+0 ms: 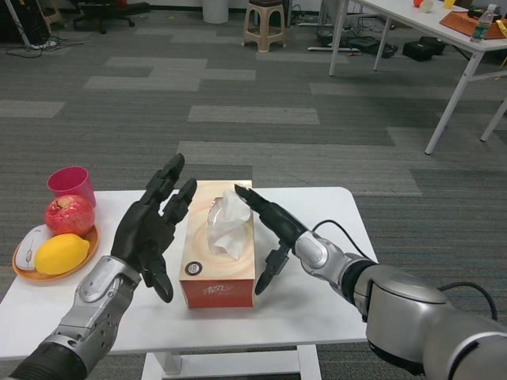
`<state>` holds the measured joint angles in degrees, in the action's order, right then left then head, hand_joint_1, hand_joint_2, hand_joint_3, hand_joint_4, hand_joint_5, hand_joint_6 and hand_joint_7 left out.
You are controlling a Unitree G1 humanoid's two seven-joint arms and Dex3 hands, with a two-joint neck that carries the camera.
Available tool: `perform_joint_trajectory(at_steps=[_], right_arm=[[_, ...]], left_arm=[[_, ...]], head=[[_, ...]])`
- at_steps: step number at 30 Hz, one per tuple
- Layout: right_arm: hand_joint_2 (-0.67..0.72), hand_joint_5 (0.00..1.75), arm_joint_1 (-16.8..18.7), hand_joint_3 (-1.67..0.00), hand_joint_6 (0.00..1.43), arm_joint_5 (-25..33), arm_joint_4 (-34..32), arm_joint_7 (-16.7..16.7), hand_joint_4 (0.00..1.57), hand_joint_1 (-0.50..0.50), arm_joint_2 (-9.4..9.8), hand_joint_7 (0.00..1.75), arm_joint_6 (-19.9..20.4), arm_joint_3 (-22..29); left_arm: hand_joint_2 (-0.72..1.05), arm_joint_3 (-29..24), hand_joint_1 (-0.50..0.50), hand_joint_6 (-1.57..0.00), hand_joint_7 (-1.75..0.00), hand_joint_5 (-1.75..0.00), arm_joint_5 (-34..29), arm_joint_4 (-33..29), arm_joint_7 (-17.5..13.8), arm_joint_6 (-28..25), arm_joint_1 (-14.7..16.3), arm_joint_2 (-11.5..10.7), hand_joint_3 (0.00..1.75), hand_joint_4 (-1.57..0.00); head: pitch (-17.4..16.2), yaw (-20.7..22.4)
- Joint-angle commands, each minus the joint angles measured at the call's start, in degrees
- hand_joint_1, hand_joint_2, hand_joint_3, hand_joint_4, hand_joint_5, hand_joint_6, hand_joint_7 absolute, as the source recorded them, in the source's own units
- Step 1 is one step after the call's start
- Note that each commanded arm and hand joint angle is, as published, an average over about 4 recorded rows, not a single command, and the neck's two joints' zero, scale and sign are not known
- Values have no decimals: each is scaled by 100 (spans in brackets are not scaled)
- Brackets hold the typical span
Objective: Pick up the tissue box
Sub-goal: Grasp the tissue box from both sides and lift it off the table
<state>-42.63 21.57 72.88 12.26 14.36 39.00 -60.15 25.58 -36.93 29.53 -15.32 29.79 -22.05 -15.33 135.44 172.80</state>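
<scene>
An orange tissue box lies lengthwise on the white table, a white tissue sticking up from its top slot. My left hand stands just left of the box, fingers spread and pointing up, close to the box's left side; whether it touches is unclear. My right hand is at the box's right side, fingers stretched along its upper right edge and thumb hanging by the side wall. Neither hand holds the box.
At the table's left edge an orange plate carries a red apple, a lemon and a white mouse-like object. A pink cup stands behind it. Another white table and a stool stand farther off.
</scene>
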Motion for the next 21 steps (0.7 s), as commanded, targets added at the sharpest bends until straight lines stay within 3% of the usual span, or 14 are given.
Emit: perform_joint_trajectory(at_steps=[1, 21], right_arm=[[-3, 0, 194, -8, 0, 6, -79, -61, 0, -46, 87, 7, 28, 237], [-3, 0, 706, -8, 0, -3, -486, -215, 0, -46, 199, 7, 81, 1212]], left_arm=[[-55, -33, 50, 0, 0, -10, -5, 92, -42, -25, 16, 6, 0, 0], [-55, -525, 50, 0, 0, -10, -146, 523, -103, -12, 179, -20, 0, 0]], head=[[-8, 28], [-21, 243]])
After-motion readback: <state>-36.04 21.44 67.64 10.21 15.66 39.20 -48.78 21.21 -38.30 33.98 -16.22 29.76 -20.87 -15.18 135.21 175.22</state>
